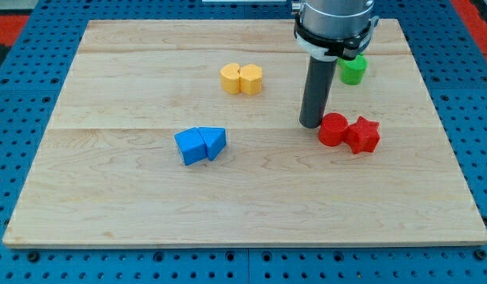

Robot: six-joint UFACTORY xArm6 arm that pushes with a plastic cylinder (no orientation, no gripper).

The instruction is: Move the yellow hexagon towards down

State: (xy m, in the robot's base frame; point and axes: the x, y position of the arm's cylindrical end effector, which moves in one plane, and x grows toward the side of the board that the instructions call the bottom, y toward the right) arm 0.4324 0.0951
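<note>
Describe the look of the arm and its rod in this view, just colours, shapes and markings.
A straight dark grey cylindrical rod, plain and unmarked, runs down to my tip. Above it sits a wider grey metallic round housing ringed by a black band, with a small white piece beneath. No cables or lettering show.

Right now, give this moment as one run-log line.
my tip: just left of red blocks | yellow hexagon: untouched, beside another yellow block | push: not started
</note>
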